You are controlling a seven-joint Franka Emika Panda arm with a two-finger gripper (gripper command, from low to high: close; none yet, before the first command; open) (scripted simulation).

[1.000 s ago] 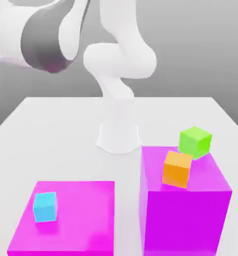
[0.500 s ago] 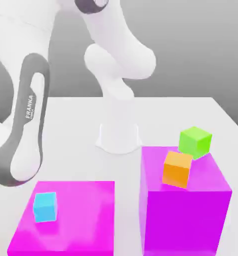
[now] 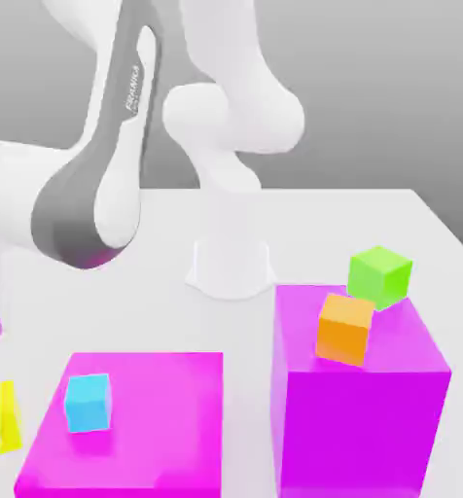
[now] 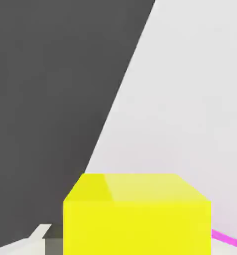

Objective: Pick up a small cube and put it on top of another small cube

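Observation:
The small cube point(image 3: 11, 414), bright yellow, hangs at the exterior view's far left edge, just left of the low magenta block point(image 3: 158, 428). My gripper point(image 3: 2, 428) is shut on it, with the arm's grey-and-white link point(image 3: 94, 209) reaching down above. In the hand view the small cube point(image 4: 135, 214) sits very close, with a pale finger point(image 4: 38, 234) beside it. A cyan cube point(image 3: 87, 402) rests on the low magenta block. An orange cube point(image 3: 345, 329) stands on the tall magenta block point(image 3: 372, 399).
A green cube point(image 3: 380, 275) sits at the tall block's far corner. The arm's white base point(image 3: 231, 263) stands mid-table behind both blocks. The white table point(image 3: 410, 224) ends in an edge seen against dark ground in the hand view.
The arm's link has swung from the left toward the middle. The yellow cube has come up from the bottom left corner and further into view.

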